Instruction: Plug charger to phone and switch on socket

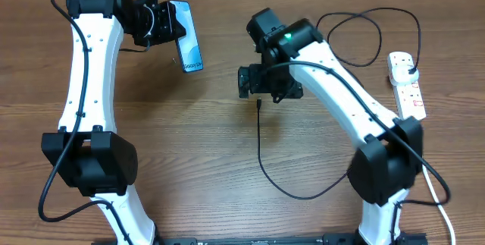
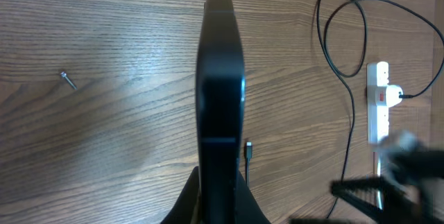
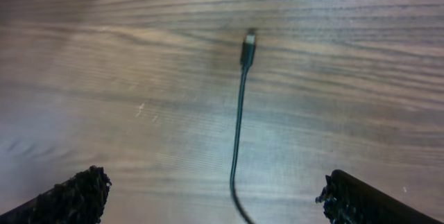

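Item: phone [image 1: 187, 36], slim, pale screen uppermost, pinched at one long side between the pressed-together fingers of the left claw [image 1: 167, 21] at the far left of the worktop [image 1: 189, 139]; in the left wrist view it is seen edge-on as a dark slab. Item: charger [image 1: 259, 146], thin black cable, laid loose on the worktop in a long curve; its small connector tip [image 3: 248, 44] lies flat on the wood, apart from the phone, just ahead of the right claw [image 1: 269, 86], whose fingers [image 3: 76, 196] are spread wide and hold nothing. Item: socket [image 1: 407, 86], white strip with red markings, set along the right edge, the cable's far end running to it. Item: small screw [image 2: 67, 79], lying loose on the wood
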Robot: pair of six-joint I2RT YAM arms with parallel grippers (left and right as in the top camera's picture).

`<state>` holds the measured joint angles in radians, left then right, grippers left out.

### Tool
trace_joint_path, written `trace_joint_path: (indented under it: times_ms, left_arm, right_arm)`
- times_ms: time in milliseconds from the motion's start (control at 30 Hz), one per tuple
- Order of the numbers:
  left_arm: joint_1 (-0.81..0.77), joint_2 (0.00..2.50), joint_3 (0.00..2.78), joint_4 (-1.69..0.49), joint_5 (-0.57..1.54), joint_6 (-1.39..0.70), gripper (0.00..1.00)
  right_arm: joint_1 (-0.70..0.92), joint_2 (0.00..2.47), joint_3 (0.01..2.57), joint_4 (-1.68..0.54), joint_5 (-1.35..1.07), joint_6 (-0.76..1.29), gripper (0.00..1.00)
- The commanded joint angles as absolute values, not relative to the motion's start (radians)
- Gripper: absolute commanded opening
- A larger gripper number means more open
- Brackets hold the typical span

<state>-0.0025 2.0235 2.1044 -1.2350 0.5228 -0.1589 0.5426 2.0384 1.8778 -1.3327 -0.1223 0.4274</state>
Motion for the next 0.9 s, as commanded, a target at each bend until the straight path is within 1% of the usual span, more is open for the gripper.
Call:
trace_joint_path:
  times_ms: [0, 200, 333, 533, 867]
  left_arm:
    - [-0.001, 2.024, 2.111, -1.235, 0.553, -0.169, 0.04]
    - [-0.001, 2.024, 2.111, -1.237, 0.624, -0.168, 0.04]
    - [-0.001, 2.024, 2.111, -1.238, 0.627, -0.169, 0.04]
    - [-0.001, 2.024, 2.111, -1.238, 0.641, -0.173, 0.04]
    - [-0.001, 2.024, 2.111, -1.322, 0.656, -0.173, 0.04]
  right_arm:
    - [0.539, 2.062, 1.898, -1.293, -0.113, 0.444, 1.0]
    - [0.536, 2.064, 1.898, -1.249, -0.112, 0.44, 1.0]
    - [0.513, 2.064, 1.898, -1.252, -0.103, 0.442, 1.0]
    - [0.487, 2.065, 1.897, -1.186, -0.095, 0.49, 1.0]
    - [0.488, 2.071, 1.897, -1.27, -0.094, 0.49, 1.0]
